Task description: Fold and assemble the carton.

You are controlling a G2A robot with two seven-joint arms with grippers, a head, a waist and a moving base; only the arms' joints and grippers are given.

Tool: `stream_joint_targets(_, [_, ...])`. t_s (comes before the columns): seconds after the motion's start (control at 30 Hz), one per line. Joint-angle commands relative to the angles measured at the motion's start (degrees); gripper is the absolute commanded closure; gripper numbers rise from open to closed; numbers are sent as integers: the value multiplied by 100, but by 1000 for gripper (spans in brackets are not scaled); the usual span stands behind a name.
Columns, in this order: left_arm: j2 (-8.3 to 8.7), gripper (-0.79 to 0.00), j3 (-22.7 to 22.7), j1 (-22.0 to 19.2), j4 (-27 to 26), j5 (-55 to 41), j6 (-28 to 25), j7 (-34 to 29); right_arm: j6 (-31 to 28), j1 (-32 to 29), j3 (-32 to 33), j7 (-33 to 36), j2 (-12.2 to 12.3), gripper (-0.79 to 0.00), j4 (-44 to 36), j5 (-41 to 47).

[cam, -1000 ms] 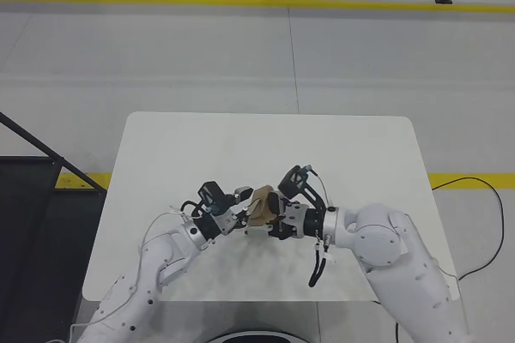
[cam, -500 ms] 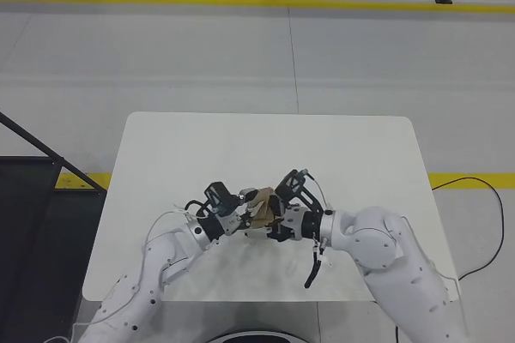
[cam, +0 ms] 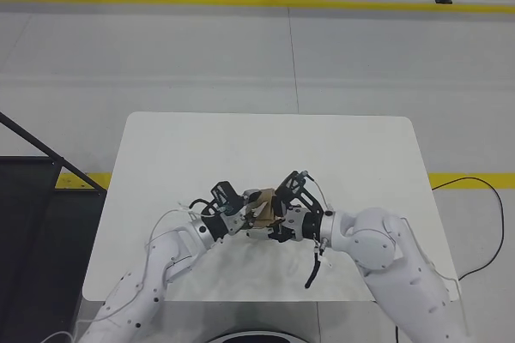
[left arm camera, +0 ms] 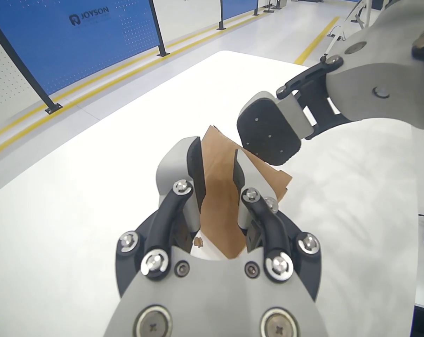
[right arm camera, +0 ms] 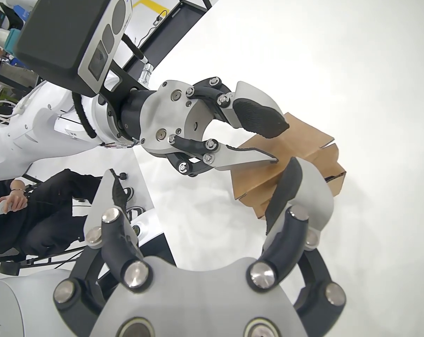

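**Two claws flank a half-folded carton**

A small brown cardboard carton (cam: 259, 207) is up in the air above the white table (cam: 352, 154), about midway between left and right and a little closer to the near edge than the far one. It is only partly formed: its panels stand at angles, and loose flaps with notched edges jut from one end.

The left claw (left arm camera: 215, 152) is at the carton's left side. Its two fingers are apart, with a tilted flap of cardboard running up between them. The gap is wider than the sheet, and whether either pad presses on the flap cannot be told.

The right claw (right arm camera: 203, 177) faces the carton from the right, spread wide. One padded finger (left arm camera: 268, 138) hangs at the carton's right-hand end, just beside the left claw's tips. Its other finger stands well clear of the cardboard, over bare table.

Both arms reach in from the near side and extend over the table, forming a shallow V with the carton at its point.
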Motion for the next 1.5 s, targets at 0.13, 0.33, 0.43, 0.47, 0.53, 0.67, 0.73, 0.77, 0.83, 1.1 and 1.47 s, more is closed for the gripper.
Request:
stream_joint_targets(0.13, [-14,-320,41,-53,69,-15,12,-24,-22,55,-48,-12,2,-785,106,49])
stream_joint_targets(0.33, [-23,-320,67,-77,106,-22,11,-40,-15,100,-100,-23,5,-785,168,62])
stream_joint_targets(0.43, [-27,-320,81,-94,125,-17,7,-46,-13,109,-114,-42,7,-785,198,76])
stream_joint_targets(0.47, [-29,-320,83,-98,130,-24,6,-50,-17,111,-118,-46,9,-785,206,76])
stream_joint_targets(0.53, [-31,-320,86,-106,136,-28,6,-54,-17,111,-127,-61,11,-785,228,84])
stream_joint_targets(0.67, [-34,-320,94,-120,149,-30,-3,-72,-14,124,-153,-78,14,-785,267,96])
stream_joint_targets(0.73, [-37,-317,98,-126,154,-32,-2,-74,-14,131,-160,-82,16,-785,274,99])
stream_joint_targets(0.77, [-37,-317,101,-128,156,-29,-4,-76,-15,133,-162,-84,17,-785,277,100])
stream_joint_targets(0.83, [-39,-317,106,-137,160,-23,-7,-79,-19,136,-167,-91,20,-785,286,101])
stream_joint_targets(1.1, [-47,-311,132,-162,180,-9,-4,-132,-40,133,-184,-125,32,-785,342,116])
stream_joint_targets(1.47, [-55,-308,147,-172,193,-18,-7,-159,-108,154,-251,-190,36,-785,427,194])
